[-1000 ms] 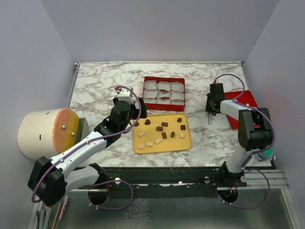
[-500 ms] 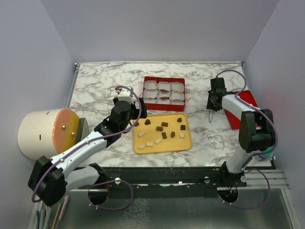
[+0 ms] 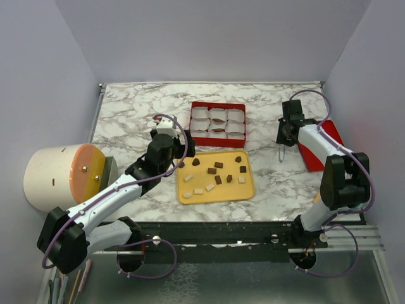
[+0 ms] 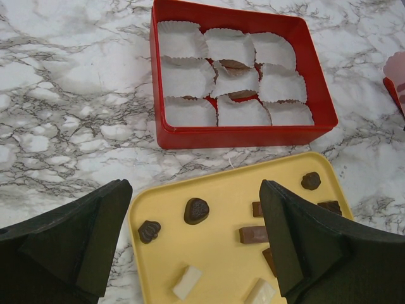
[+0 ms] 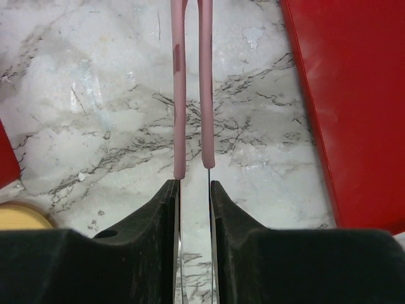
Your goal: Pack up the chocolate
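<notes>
Right gripper (image 5: pixel 192 190) with tongs (image 5: pixel 179 95) moved back; nine cups (image 4: pixel 181 40).

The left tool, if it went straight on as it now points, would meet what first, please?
Probably the yellow tray, near the domed dark chocolate between the open fingers of the left tool; the red box lies farther on. Depth is unclear.

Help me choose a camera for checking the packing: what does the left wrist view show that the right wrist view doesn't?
Only left wrist: paper cups inside the red box, chocolates on the yellow tray, the open left end effector. Only right wrist: the right end effector shut on pink tongs. Both: the marble table, the red lid and a corner of the tray.
</notes>
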Motion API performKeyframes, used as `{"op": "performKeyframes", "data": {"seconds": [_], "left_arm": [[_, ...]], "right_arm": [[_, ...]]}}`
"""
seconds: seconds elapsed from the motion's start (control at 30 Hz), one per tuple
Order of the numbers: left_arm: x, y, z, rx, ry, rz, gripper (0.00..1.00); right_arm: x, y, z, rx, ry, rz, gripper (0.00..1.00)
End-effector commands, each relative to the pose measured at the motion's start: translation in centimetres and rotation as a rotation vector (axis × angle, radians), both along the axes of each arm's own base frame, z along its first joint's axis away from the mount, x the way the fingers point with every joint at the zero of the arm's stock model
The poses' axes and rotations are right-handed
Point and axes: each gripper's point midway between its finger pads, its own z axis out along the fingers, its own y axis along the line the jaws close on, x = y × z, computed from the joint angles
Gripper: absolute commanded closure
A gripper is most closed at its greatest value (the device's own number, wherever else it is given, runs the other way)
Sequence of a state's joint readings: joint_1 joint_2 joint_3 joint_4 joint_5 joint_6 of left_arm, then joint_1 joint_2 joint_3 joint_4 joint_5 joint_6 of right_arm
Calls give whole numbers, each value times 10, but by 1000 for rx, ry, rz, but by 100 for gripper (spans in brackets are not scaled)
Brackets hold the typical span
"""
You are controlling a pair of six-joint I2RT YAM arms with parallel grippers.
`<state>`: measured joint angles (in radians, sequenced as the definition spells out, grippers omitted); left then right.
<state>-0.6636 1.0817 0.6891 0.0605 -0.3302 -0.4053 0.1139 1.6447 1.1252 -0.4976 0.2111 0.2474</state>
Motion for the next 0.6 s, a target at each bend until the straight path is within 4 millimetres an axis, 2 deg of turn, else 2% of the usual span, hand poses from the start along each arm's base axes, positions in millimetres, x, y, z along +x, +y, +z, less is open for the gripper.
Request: {"op": "performKeyframes", "data": {"seconds": [0.0, 0.3, 0.57], "left_arm": [[-1, -1, 8, -4, -13, -2, 8], [-1, -2, 7, -2, -8, -2, 8], [1, -2, 7, 11, -5, 0, 8]], "right_arm": [[-4, 12, 28, 28, -35, 22, 99], [-25, 27, 40, 53, -21, 65, 99], [-61, 53, 55, 94, 12, 142, 99]]}}
